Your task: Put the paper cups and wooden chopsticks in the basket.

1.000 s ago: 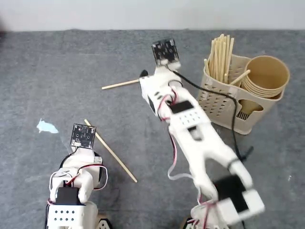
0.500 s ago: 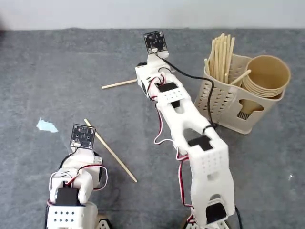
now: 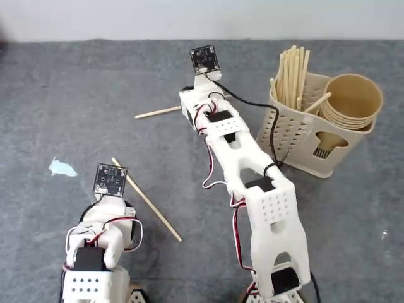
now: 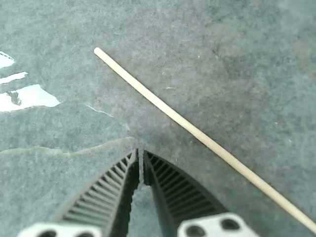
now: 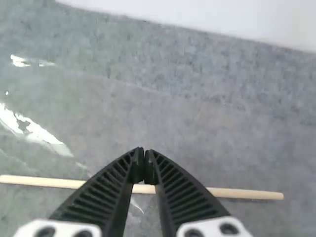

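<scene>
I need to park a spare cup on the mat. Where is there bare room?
Free: the far left corner beyond the blue scrap, and the near right corner, between the basket and the right arm. Crowded: between that and the left arm, where a chopstick lies.

Seen from above, the right arm (image 3: 243, 158) stretches from bottom centre to upper middle, walling the left half off from the basket (image 3: 297, 142) at right. A black cable (image 3: 273, 136) crosses the narrow gap between them. The surface (image 3: 76, 88) at upper left gives wide passage. Lower left holds the left arm (image 3: 101, 243), one flat chopstick (image 3: 146, 199) and a blue scrap (image 3: 62, 168).
</scene>
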You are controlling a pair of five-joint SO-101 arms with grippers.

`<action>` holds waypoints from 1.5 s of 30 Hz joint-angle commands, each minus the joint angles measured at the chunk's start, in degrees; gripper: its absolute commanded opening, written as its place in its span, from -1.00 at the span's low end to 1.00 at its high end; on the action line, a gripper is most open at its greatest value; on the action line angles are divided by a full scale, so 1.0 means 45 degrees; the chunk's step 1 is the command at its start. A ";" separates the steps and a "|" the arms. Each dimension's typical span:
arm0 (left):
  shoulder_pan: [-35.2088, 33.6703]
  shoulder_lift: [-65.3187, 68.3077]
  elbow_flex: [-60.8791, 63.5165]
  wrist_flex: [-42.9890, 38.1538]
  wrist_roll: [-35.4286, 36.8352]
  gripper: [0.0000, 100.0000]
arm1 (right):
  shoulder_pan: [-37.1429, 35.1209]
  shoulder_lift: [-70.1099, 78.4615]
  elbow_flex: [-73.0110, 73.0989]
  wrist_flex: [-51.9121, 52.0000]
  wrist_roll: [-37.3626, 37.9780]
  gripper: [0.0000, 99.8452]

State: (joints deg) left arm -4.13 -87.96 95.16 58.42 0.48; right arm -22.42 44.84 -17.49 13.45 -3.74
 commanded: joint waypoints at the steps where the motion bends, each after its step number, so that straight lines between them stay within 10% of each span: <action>1: -0.0020 -0.0117 -0.0088 -0.0195 -0.0059 -0.97 | -0.0322 0.0068 -0.0781 -0.0322 -0.0098 -0.98; 16: -0.0020 -0.0117 -0.0088 -0.0195 -0.0059 -0.97 | -0.0615 0.3448 -0.4454 0.0908 -0.0156 -0.98; 45: -0.0020 -0.0117 -0.0088 -0.0195 -0.0059 -0.97 | -0.1221 0.3937 -1.3832 1.9878 -0.0156 -0.98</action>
State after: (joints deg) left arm -4.13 -87.96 95.16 58.42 0.48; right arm -27.52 64.35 -75.34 100.22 -3.74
